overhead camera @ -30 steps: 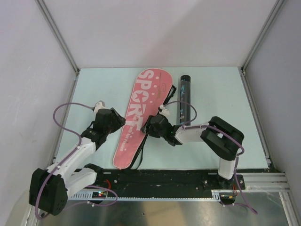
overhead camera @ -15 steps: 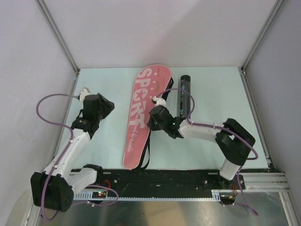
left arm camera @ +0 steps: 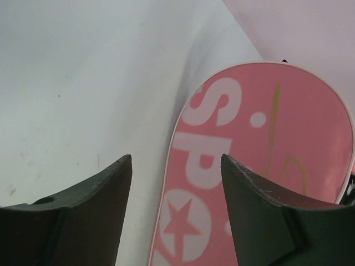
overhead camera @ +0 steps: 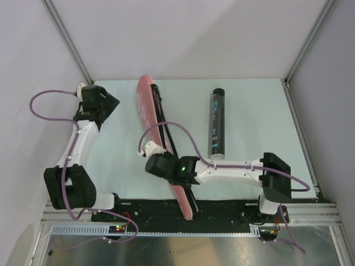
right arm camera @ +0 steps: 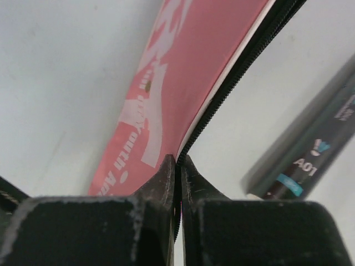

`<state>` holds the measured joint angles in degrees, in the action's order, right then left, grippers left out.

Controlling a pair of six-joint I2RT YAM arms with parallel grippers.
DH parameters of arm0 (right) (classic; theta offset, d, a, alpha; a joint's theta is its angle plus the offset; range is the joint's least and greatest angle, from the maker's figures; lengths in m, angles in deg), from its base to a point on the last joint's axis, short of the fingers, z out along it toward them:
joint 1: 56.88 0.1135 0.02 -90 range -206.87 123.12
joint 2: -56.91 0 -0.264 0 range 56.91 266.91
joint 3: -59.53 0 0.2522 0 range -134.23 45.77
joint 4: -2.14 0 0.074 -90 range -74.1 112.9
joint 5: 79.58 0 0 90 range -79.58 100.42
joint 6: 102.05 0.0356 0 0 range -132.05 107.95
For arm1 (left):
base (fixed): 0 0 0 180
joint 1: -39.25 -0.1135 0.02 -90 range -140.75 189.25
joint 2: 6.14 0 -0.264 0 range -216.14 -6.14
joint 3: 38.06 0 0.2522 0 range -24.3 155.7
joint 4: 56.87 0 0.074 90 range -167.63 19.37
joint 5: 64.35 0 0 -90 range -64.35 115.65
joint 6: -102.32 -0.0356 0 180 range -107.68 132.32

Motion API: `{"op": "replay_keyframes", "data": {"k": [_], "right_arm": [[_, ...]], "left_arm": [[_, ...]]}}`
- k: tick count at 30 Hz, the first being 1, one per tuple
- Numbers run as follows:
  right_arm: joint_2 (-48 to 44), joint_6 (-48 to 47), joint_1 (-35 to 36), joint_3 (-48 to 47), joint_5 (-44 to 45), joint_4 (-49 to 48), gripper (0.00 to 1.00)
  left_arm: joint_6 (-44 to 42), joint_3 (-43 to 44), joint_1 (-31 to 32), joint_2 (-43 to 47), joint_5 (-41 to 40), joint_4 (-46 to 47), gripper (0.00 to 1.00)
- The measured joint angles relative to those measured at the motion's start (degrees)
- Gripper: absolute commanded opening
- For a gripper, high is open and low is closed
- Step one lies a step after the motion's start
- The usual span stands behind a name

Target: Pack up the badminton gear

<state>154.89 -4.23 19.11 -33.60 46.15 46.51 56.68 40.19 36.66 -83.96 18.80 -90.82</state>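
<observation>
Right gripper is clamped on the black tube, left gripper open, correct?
No. The right gripper is clamped on the pink case, at its zipper edge, not the black tube; the right wrist view shows it. The left gripper is open.

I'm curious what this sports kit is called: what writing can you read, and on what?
"SP" and a pink star in a white circle, the rest cut off: pink racket case.
"A01": black tube.
Small white lettering lower on the racket case: "Youth", the rest unclear.
The black tube's other print: too blurred to read.
</observation>
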Motion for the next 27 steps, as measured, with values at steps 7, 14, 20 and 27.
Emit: {"op": "replay_keyframes", "data": {"k": [7, 14, 20, 27], "right_arm": [[6.38, -8.07, 6.51, -0.87, 13.38, 1.44, 0.0], [6.54, -12.5, 9.64, 3.91, 20.17, -2.71, 0.0], [6.49, -17.27, 12.55, 6.88, 23.34, -8.11, 0.0], [6.49, -19.93, 13.7, 7.04, 23.34, -10.93, 0.0]], "left_arm": [[0.22, 5.95, -6.73, -5.35, 5.27, -0.22, 0.7], [0.66, 7.48, -10.49, -10.64, 10.78, -0.66, 0.71], [0.66, 13.16, -11.32, -13.57, 16.59, -1.88, 0.71], [2.78, 17.09, -10.64, -13.57, 21.05, -0.74, 0.71]]}}
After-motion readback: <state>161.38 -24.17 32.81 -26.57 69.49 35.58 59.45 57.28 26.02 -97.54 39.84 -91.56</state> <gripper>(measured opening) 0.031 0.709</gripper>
